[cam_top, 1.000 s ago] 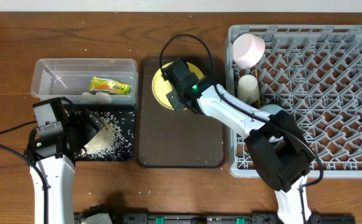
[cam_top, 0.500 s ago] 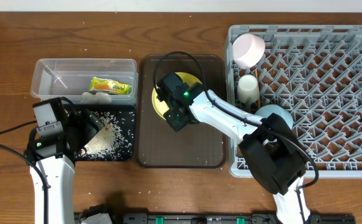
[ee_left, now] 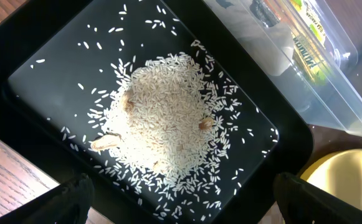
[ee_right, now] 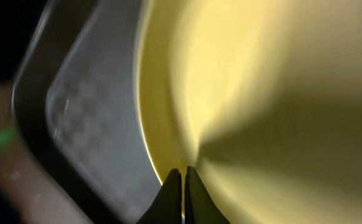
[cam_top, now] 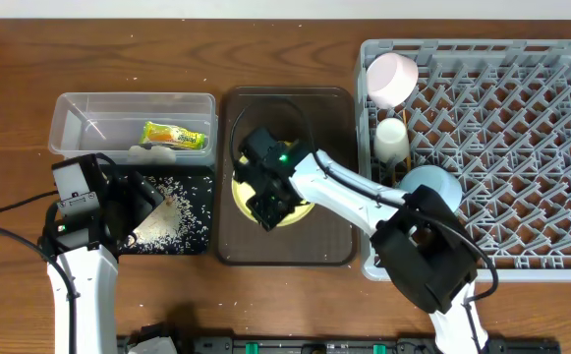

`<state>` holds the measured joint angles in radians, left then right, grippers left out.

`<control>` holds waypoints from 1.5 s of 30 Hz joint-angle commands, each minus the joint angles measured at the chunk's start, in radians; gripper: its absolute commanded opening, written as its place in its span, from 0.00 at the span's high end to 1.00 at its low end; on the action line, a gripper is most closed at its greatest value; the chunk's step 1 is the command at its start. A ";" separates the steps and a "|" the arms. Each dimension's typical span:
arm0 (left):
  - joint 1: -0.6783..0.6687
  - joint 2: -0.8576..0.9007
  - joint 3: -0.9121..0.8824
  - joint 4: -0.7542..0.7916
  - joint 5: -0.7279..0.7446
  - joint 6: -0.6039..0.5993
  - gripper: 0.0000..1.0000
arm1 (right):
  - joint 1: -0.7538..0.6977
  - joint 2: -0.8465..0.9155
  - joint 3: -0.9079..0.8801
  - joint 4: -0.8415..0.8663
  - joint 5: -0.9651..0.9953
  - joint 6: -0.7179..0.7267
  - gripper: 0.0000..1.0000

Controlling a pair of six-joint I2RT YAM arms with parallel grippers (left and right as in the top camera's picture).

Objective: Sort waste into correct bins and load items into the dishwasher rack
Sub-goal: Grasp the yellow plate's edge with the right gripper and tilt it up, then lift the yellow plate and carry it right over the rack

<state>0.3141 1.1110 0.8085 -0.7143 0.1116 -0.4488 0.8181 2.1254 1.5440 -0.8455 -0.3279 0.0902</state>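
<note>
My right gripper (cam_top: 265,204) is shut on the rim of the yellow plate (cam_top: 303,207), which lies on the brown serving tray (cam_top: 285,251). The right wrist view shows the fingers (ee_right: 182,177) pinching the plate (ee_right: 268,93) edge. My left gripper (cam_top: 133,211) hangs open and empty over the black tray (cam_top: 199,236), which holds the rice (cam_top: 167,211). The left wrist view shows that rice (ee_left: 165,118) piled mid-tray. The snack wrapper (cam_top: 175,136) and the tissue (cam_top: 153,151) lie in the clear tub (cam_top: 88,110). I cannot pick out the chopsticks.
The grey rack (cam_top: 521,147) stands at the right and holds the pinkish bowl (cam_top: 393,77), the white cup (cam_top: 392,140) and the light blue bowl (cam_top: 430,183) along its left side. A few rice grains lie on the wood near the black tray.
My right gripper has dragged the yellow plate from the far end of the brown tray toward the near middle. The left arm has not moved.
</note>
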 commanded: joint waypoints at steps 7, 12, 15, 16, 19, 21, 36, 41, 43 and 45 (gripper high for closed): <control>0.005 0.001 0.014 -0.003 -0.016 -0.005 0.05 | 0.039 0.007 0.011 -0.143 -0.065 -0.010 0.92; 0.005 0.001 0.014 -0.003 -0.016 -0.005 0.05 | 0.030 0.006 0.015 -0.101 -0.042 -0.010 0.91; 0.005 0.001 0.014 -0.003 -0.016 -0.005 0.05 | 0.006 0.006 0.039 -0.097 -0.042 -0.010 0.89; 0.005 0.001 0.014 -0.003 -0.016 -0.005 0.05 | -0.002 0.006 0.050 -0.098 -0.042 -0.010 0.89; 0.005 0.001 0.014 -0.003 -0.016 -0.005 0.05 | -0.036 0.006 0.095 -0.105 -0.042 -0.010 0.85; 0.005 0.001 0.014 -0.003 -0.016 -0.005 0.05 | -0.060 0.006 0.126 -0.113 -0.042 -0.010 0.81; 0.005 0.001 0.014 -0.003 -0.016 -0.005 0.05 | -0.219 0.006 0.162 -0.124 0.087 -0.099 0.57; 0.005 0.001 0.014 -0.003 -0.016 -0.005 0.05 | -0.220 0.007 0.160 -0.132 0.189 -0.099 0.58; 0.005 0.001 0.014 -0.003 -0.016 -0.005 0.05 | -0.217 0.007 0.156 -0.130 0.210 -0.099 0.59; 0.005 0.001 0.014 -0.003 -0.016 -0.005 0.05 | -0.214 0.007 0.150 -0.131 0.220 -0.099 0.59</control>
<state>0.3141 1.1110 0.8085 -0.7143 0.1116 -0.4484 0.5957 2.1273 1.6920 -0.9752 -0.1661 0.0097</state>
